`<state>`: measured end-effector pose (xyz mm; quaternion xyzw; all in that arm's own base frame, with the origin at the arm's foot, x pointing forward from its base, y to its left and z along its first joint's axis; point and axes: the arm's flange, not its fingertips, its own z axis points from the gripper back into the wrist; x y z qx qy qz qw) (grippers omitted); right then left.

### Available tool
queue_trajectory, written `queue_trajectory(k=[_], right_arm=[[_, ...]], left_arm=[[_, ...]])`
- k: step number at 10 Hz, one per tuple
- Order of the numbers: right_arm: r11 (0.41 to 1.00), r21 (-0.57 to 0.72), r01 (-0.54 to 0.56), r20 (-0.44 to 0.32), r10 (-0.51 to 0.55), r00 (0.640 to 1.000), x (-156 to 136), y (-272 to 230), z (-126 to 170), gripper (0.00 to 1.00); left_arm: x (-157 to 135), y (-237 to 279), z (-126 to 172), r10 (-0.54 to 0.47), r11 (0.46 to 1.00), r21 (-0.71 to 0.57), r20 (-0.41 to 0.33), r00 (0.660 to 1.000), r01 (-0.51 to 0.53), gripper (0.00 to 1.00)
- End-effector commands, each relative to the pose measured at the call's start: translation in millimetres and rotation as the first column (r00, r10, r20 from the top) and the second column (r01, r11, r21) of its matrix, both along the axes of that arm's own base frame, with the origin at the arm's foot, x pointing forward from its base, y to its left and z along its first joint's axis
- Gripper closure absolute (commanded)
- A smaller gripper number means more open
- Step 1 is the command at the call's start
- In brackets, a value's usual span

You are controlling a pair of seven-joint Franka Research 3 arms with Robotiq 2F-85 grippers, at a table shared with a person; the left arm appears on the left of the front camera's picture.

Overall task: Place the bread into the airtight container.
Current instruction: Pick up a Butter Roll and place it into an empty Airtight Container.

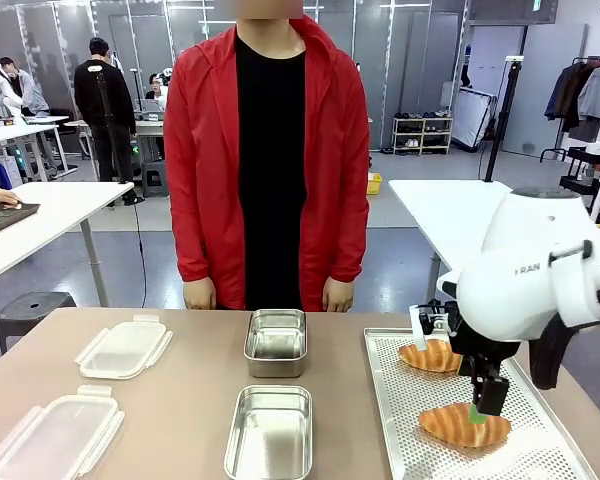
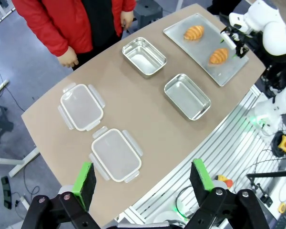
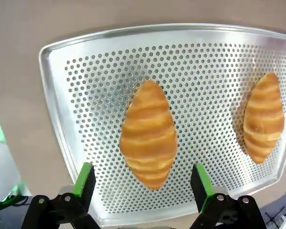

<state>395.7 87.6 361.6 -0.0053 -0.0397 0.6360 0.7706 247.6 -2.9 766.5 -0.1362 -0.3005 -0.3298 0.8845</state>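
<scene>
Hovering over the near bread [image 3: 148, 133] on the tray [image 3: 86, 62] at the worktop's [image 1: 180, 420] right edge, the right gripper [image 1: 480, 405] is spread wide and empty. If closed off-centre or too hard, the bread could be crushed or dropped short of the container [image 1: 269, 430]. The left gripper [image 2: 143, 179] is also released.

We've got our right arm [image 1: 540, 270] reaching in from the right side, its white bulk raised over the right end of the table [image 1: 190, 400]. The wrist is bent so the right gripper [image 1: 485, 405] points straight down, low over that end. Its jaws stand wide apart, green pads facing each other. From the wrist we see both fingers [image 3: 83, 180] spread, with nothing pinched between them. Over on the other side, our left gripper [image 2: 143, 179] hangs high above the table's near edge, toward the left corner, tilted to look across it. Its jaws gape wide too, holding nothing.
</scene>
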Motion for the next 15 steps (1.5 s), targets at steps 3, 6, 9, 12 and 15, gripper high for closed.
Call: queue_trajectory(k=[3,6,9,12,15], right_arm=[[0.999,-0.015,0.044,0.000,-0.044,0.999,-8.1,-5.2,-48.2,0.00],[1.000,0.002,0.028,-0.017,-0.028,0.999,-6.6,-7.6,-62.5,0.00],[0.999,-0.014,0.050,-0.031,-0.050,0.998,-4.1,-9.1,-74.7,0.00],[0.998,-0.008,0.055,-0.036,-0.055,0.998,-3.8,-11.4,-76.9,0.25],[0.998,0.009,0.059,-0.035,-0.058,0.998,-2.3,-10.9,-67.2,0.58]], left_arm=[[-1.1,-1.0,1.8,-0.015,1.000,-0.004,0.002,1.000,0.015,0.00],[-1.1,-1.0,1.8,-0.015,1.000,-0.004,0.002,1.000,0.015,0.00],[-1.1,-1.0,1.8,-0.015,1.000,-0.004,0.002,1.000,0.015,0.00],[-1.1,-1.0,1.8,-0.015,1.000,-0.004,0.002,1.000,0.015,0.00],[-1.1,-1.0,1.8,-0.015,1.000,-0.004,0.002,1.000,0.015,0.00]])
